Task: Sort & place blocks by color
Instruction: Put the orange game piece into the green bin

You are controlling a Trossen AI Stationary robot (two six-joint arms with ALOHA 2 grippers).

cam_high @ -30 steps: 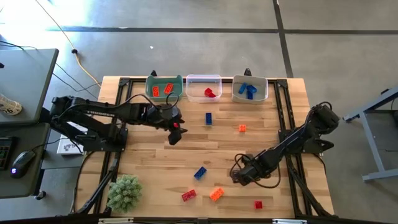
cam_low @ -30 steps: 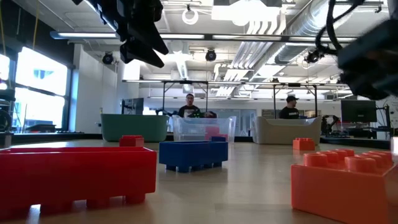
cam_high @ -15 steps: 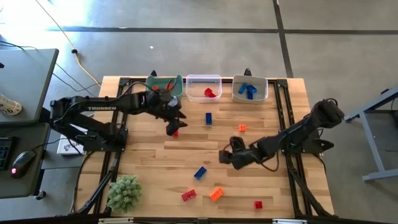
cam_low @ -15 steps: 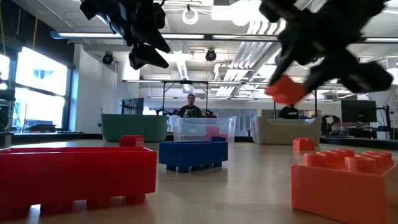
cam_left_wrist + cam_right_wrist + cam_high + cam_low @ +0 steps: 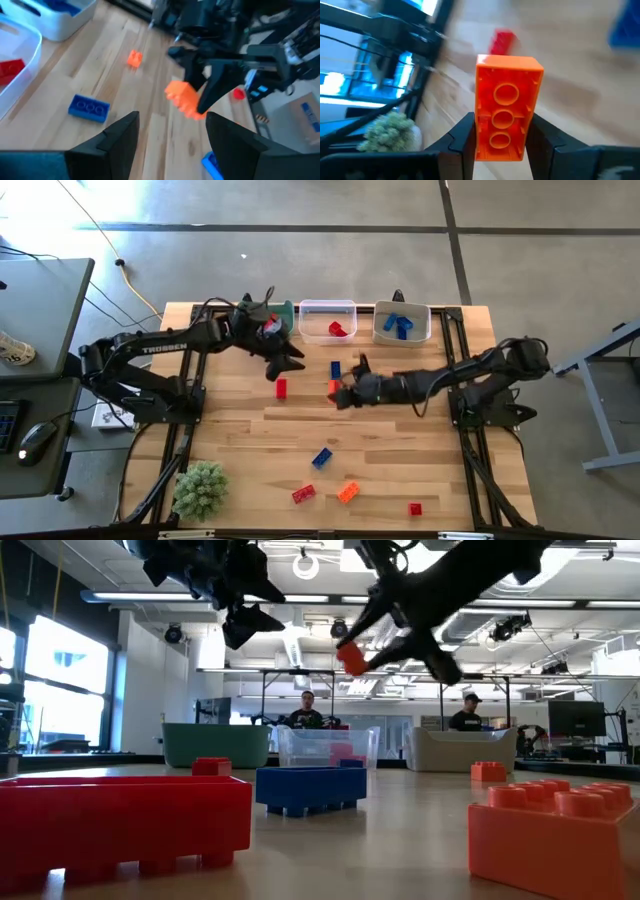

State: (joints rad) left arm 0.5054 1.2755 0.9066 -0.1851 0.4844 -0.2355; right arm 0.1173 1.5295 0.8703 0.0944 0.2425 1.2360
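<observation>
My right gripper (image 5: pixel 340 392) is clenched on an orange block (image 5: pixel 504 119) above mid-table; I should carry it left to the far green bin (image 5: pixel 284 311), clear of my released left gripper (image 5: pixel 283 360).

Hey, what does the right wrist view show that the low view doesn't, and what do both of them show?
Only the right wrist view shows the orange block's hollow underside and the green spiky ball beyond it.

Only the low view shows the three bins at the table's far end, two people in the room behind, big red and blue blocks up close, and the open left tool overhead.

Both show the right tool shut on the orange block, held above the table.
</observation>
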